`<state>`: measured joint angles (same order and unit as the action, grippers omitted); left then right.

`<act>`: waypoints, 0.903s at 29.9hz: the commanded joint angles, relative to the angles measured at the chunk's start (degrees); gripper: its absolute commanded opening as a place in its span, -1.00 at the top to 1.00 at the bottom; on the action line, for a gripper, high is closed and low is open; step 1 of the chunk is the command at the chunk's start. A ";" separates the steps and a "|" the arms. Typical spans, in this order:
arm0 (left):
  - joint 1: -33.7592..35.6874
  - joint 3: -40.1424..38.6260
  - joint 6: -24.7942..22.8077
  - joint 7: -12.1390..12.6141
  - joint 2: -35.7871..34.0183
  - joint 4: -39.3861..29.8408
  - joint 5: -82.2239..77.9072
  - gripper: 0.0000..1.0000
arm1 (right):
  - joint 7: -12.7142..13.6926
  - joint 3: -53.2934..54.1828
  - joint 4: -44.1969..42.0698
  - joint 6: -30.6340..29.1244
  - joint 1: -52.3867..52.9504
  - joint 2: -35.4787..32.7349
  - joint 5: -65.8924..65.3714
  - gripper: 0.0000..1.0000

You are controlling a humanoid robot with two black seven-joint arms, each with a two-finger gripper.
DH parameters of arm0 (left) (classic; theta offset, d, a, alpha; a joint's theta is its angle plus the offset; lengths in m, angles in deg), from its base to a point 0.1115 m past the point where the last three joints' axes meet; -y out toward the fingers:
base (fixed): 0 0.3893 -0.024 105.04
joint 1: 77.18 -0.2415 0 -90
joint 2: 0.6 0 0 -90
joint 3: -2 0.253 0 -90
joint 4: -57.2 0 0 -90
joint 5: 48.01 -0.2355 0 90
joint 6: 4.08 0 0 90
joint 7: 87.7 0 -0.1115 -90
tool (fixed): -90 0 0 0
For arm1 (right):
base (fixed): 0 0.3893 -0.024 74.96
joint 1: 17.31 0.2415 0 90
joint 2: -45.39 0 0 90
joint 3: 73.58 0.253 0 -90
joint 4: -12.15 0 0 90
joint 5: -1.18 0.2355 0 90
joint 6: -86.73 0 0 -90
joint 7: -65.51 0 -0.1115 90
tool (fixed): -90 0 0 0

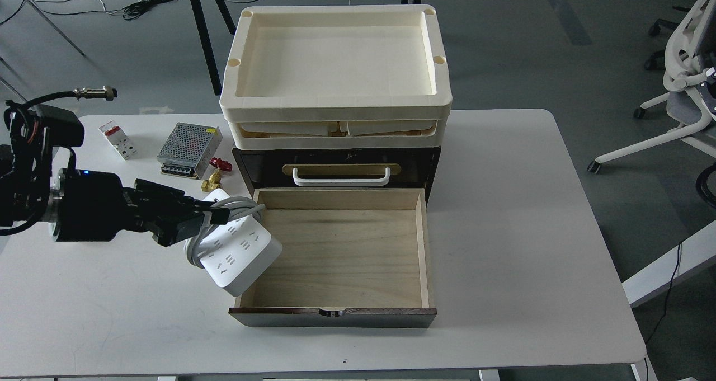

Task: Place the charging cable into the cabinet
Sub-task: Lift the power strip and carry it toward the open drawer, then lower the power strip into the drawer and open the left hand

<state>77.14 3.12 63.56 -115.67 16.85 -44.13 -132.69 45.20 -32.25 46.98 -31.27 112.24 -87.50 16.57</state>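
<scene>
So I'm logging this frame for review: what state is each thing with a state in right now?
Power strip: held off the table, tilted, overlapping the open drawer's left wall, cord wound round its middle.
Left gripper: jaws shut on the power strip.
Lower drawer: pulled out, nothing inside.
Upper drawer: closed.
Top cream tray: upright on the cabinet, nothing inside.
Right gripper: not in view.

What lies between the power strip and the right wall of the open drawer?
Nothing. In the head view, only bare drawer floor lies between the power strip, held by the left gripper, and the right wall.
</scene>
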 commanded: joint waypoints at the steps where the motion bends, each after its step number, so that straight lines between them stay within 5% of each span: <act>1: -0.08 -0.33 -1.46 -0.03 5.29 0.00 3.20 1.00 | 0.01 -0.19 -0.38 0.00 -0.01 0.00 0.00 -0.99; 12: -1.22 -1.30 -1.99 -0.03 19.54 8.34 9.89 1.00 | 0.01 -0.46 -0.99 0.00 -0.10 0.09 0.00 -0.99; 27: -4.82 -0.68 -1.90 -0.03 27.98 23.45 9.80 1.00 | 0.01 -0.46 -1.61 0.00 -0.01 0.70 0.00 -0.99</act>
<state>72.72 2.12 61.56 -115.70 43.92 -23.15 -122.79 45.21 -32.71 45.38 -31.27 112.17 -86.82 16.56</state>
